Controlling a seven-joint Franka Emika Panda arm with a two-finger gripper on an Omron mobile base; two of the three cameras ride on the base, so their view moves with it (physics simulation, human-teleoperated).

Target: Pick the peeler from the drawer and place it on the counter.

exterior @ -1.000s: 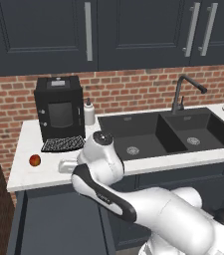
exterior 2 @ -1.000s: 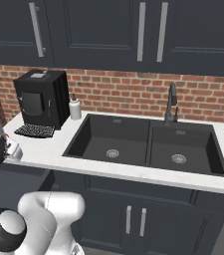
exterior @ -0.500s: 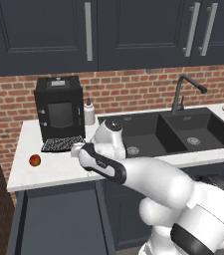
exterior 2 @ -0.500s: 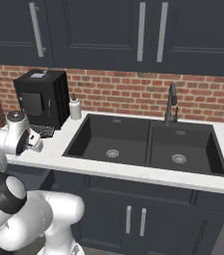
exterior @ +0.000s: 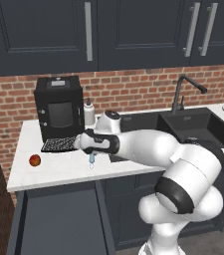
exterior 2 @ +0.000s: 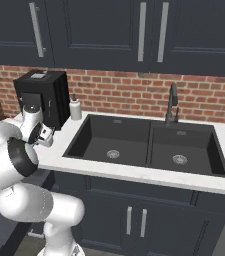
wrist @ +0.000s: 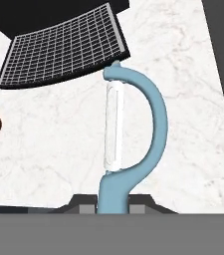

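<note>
Gripper (exterior: pixel 91 157): clamped on peeler (wrist: pixel 128 134) handle, above counter (exterior: pixel 58 164).
Hand view: light-blue looped peeler head, clear blade; marbled white slab; black grid tray (wrist: pixel 63 47).
Left base view: red apple (exterior: pixel 34 160).

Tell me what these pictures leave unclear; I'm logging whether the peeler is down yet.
- Peeler: hand view cuts off its handle at the bottom edge.
- Peeler tip over the counter: left base view too small to tell touching from hovering.
- Tool: right base view, arm blocks its fingers.
- Drawer: inside cut off at the bottom edge.
</note>
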